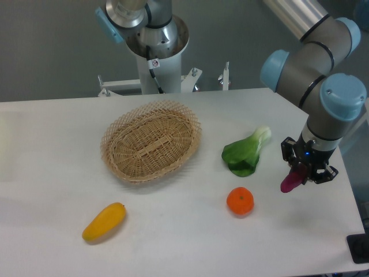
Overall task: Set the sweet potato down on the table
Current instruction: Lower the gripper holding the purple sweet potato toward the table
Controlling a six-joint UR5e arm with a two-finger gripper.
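The small, slender purple-magenta sweet potato [290, 181] is clamped between the fingers of the black two-finger end effector [304, 171], which hangs from the grey and pale-blue arm at about four o'clock on the wide, flat white counter [57, 173]. Only the lower end of the tuber shows. It juts out from the fingers down and toward seven o'clock, so its long axis is tilted rather than level or plumb; the upper end is hidden inside the grip.

What the coming move depends on is the gap straight below. The tuber's low tip appears to hang above the white surface, not touching it, though from this single view the height cannot be judged closely. The patch beneath it looks bare. The round orange [240, 201] sits near, off toward nine o'clock of the tip. The green leafy bok choy with a pale stalk [245, 152] lies toward ten o'clock and a little further. The oval woven wicker basket [151, 142] and the yellow-orange mango-like fruit [104, 221] are well apart on the far side.

A descent would likely land the low tip first. Once freed, the tilted tuber may tip and roll toward the orange or the near edge.
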